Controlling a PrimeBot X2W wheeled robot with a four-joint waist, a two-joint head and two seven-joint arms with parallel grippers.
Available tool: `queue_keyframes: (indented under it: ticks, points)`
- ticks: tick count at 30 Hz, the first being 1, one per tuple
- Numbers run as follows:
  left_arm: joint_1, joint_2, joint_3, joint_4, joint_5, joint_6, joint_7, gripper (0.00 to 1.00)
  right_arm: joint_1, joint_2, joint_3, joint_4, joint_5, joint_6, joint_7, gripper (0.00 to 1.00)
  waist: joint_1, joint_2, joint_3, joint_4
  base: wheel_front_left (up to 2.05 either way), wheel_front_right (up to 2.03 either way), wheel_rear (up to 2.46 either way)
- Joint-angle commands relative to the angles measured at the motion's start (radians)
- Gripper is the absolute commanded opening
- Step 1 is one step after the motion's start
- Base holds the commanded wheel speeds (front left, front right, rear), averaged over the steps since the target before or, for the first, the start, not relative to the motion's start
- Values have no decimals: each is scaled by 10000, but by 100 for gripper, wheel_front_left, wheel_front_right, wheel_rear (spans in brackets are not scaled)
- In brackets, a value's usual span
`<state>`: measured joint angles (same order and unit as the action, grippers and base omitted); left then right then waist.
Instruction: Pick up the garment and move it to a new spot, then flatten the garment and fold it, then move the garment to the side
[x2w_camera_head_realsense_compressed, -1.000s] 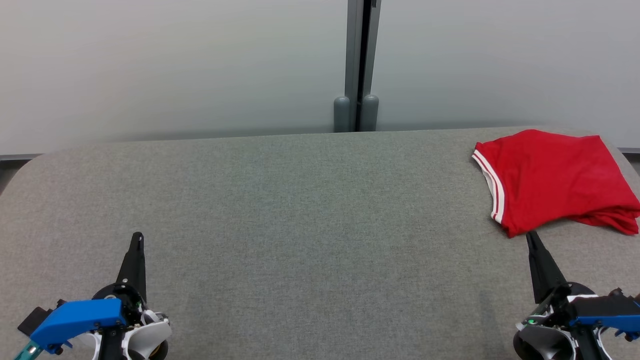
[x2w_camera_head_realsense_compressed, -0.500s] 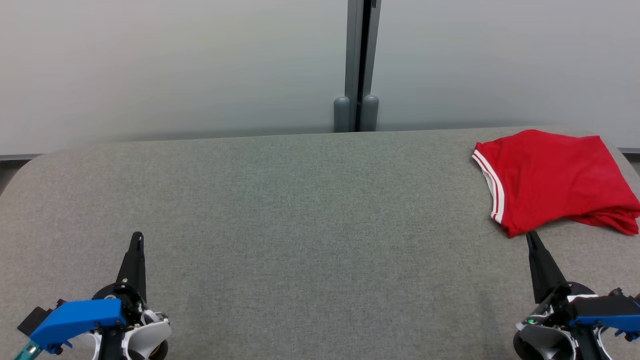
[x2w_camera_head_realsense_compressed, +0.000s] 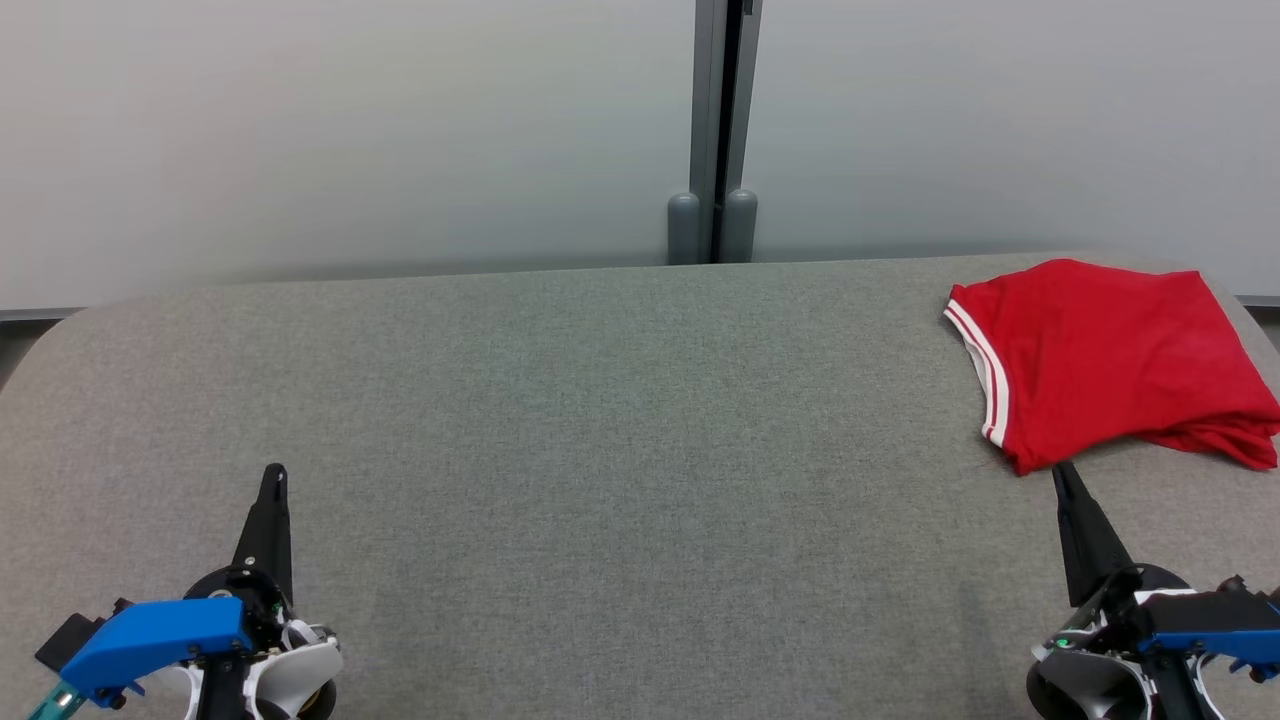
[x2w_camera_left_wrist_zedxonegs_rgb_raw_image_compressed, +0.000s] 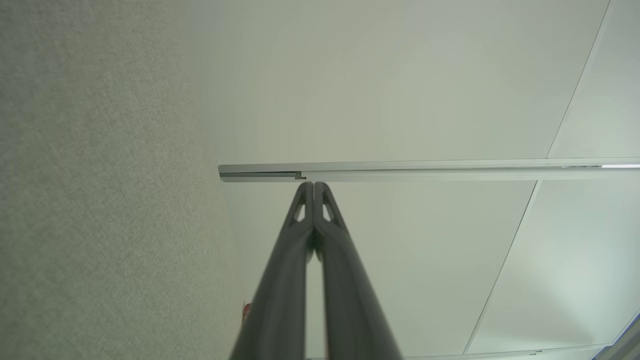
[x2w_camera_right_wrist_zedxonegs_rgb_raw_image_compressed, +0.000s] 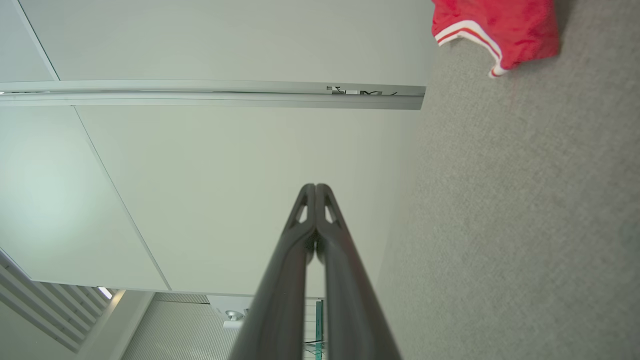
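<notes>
head view: one red garment, one grey table, left pincer and right pincer both closed

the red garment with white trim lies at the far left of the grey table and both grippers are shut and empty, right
Not quite. The red garment lies at the far right of the grey table, not the far left, as the head view shows. The left gripper and the right gripper are indeed shut and empty.

So the garment sits on the table, far right of frame. Lower left has the left gripper, lower right the right gripper, its tip just below the garment.
</notes>
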<state>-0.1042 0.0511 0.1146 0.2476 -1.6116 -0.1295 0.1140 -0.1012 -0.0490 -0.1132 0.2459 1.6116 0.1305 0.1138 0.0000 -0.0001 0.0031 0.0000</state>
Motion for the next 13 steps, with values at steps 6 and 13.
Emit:
queue_keyframes:
  ticks: [6, 13]
  points:
    - [-101, -27, 14, -41, -24, -42, 38, 0, -145, -23, -27, -26, 25, 4, 41, 0, 0, 1, 0, 0, 0, 0, 0]
    - [-101, -27, 13, -42, -25, -42, 39, 0, -144, -23, -26, -26, 25, 4, 41, 0, 0, 1, 0, 0, 0, 0, 0]
